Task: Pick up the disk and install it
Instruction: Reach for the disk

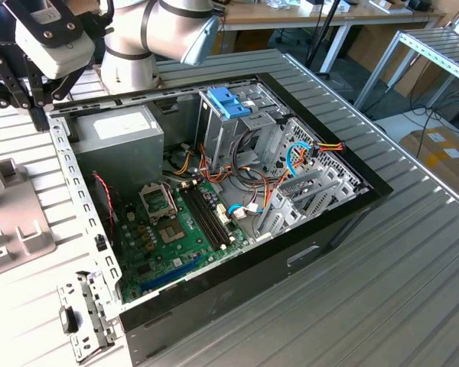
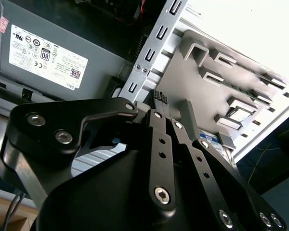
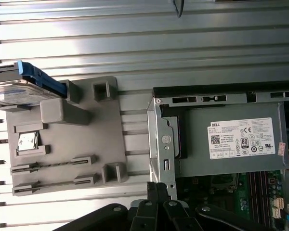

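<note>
The silver-grey robot arm with light-blue joint caps (image 1: 168, 30) reaches across the top of the exterior view toward that view's left. A white wrist housing (image 1: 57, 42) carries the black metal gripper (image 1: 38, 115), which points downward. In both wrist views its two black linked fingers (image 2: 161, 144) (image 3: 151, 192) lie drawn together at the tips, with nothing between them.

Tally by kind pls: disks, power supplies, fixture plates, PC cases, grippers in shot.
disk: 1
power supply: 1
fixture plate: 1
computer case: 1
gripper: 1
Total: 5
</note>
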Robot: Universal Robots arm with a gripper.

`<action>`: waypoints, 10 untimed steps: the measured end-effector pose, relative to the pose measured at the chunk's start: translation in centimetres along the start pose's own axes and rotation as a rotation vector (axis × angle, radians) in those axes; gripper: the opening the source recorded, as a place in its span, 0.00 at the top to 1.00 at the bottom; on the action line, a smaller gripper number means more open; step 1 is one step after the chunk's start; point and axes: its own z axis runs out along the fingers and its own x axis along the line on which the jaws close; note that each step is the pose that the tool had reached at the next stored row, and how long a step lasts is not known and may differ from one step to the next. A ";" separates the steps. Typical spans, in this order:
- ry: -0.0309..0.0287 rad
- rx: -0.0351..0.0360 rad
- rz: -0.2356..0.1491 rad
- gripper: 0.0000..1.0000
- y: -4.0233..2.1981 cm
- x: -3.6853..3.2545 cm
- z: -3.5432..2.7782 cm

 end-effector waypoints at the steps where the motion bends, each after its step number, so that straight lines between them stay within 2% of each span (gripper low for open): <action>1: 0.0000 0.0000 0.000 0.89 -0.01 0.08 0.00; 8: 0.0001 0.0000 0.000 0.89 -0.06 0.78 -0.02; 10: 0.0001 0.0000 0.000 0.89 -0.09 1.19 -0.04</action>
